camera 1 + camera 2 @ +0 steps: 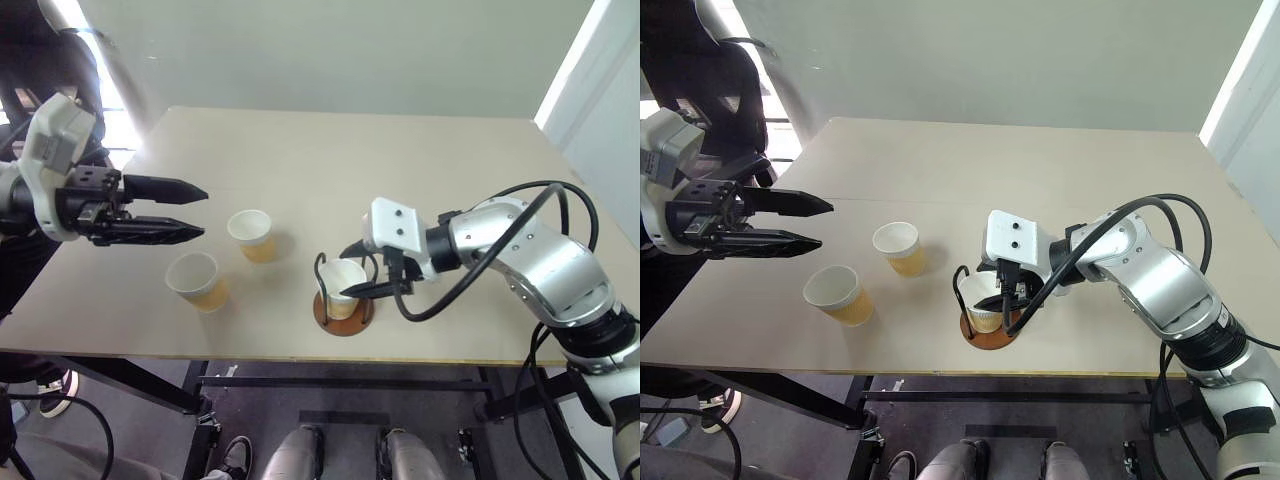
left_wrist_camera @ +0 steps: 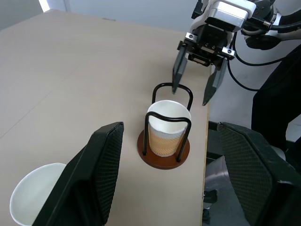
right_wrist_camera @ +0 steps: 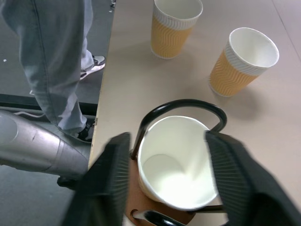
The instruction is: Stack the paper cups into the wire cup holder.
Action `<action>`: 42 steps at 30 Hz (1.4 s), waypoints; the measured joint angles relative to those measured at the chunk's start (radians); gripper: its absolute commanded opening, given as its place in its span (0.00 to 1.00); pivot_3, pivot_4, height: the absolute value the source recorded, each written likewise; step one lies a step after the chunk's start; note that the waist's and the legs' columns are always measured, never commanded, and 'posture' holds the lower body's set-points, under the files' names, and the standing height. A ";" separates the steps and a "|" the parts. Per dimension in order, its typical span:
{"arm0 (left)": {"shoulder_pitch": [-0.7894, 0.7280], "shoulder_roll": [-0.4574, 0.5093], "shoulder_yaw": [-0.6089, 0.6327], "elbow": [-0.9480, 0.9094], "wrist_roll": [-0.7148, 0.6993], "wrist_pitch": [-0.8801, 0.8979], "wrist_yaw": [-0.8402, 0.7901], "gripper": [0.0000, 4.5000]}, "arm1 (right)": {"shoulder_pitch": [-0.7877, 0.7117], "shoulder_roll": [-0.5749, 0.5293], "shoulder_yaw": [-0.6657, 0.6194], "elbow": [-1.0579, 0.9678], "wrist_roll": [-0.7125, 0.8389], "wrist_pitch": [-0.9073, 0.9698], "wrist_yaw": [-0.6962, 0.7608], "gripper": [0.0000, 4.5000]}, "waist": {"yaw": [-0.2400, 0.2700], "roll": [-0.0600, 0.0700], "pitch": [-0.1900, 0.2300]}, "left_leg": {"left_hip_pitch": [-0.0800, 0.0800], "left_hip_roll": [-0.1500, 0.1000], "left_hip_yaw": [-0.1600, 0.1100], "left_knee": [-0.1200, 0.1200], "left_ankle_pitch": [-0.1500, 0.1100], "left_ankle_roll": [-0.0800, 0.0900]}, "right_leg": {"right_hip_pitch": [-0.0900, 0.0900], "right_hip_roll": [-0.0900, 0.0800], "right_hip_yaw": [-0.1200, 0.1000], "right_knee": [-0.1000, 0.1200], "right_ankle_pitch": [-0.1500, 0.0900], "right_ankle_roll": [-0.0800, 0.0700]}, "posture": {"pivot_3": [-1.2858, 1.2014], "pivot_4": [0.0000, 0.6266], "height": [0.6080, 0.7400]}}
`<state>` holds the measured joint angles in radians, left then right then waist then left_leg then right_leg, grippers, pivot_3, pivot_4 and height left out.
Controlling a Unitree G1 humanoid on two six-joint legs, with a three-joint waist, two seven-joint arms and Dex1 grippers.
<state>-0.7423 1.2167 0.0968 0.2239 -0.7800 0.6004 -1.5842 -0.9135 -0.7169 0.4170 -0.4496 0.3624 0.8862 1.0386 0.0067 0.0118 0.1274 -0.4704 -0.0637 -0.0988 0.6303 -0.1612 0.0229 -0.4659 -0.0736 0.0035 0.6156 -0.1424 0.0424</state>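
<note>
Our right gripper (image 1: 362, 270) stands open above the cup (image 1: 342, 287) seated in the holder (image 1: 343, 312); left gripper (image 1: 196, 211) open, empty. Withdrawing carelessly, we could snag a wire and topple it.

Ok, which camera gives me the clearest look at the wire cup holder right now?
The left wrist view: the wire cup holder stands unobstructed, both wire loops and the brown base visible around the paper cup. The right wrist view shows one loop between the right gripper fingers, base mostly hidden. In both eye views that gripper partly covers it.
</note>
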 measured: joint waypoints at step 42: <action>-0.326 0.002 -0.967 0.482 0.383 -0.669 0.000 0.76 | 0.006 -0.478 -0.686 0.023 0.488 0.000 0.120 0.61 | 0.009 0.000 0.000 | -0.005 -0.001 -0.002 0.001 0.001 0.001 | -0.002 -0.001 -0.001 -0.001 -0.001 0.004 | 0.52 0.24 1.00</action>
<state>-1.0680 1.2189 -0.8706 0.7058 -0.3972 -0.0691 -1.5839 -0.9078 -1.1948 -0.2688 -0.4265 0.8504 0.8862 1.1583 0.0154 0.0119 0.1275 -0.4754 -0.0648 -0.1006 0.6313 -0.1606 0.0238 -0.4681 -0.0745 0.0025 0.6146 -0.1433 0.0461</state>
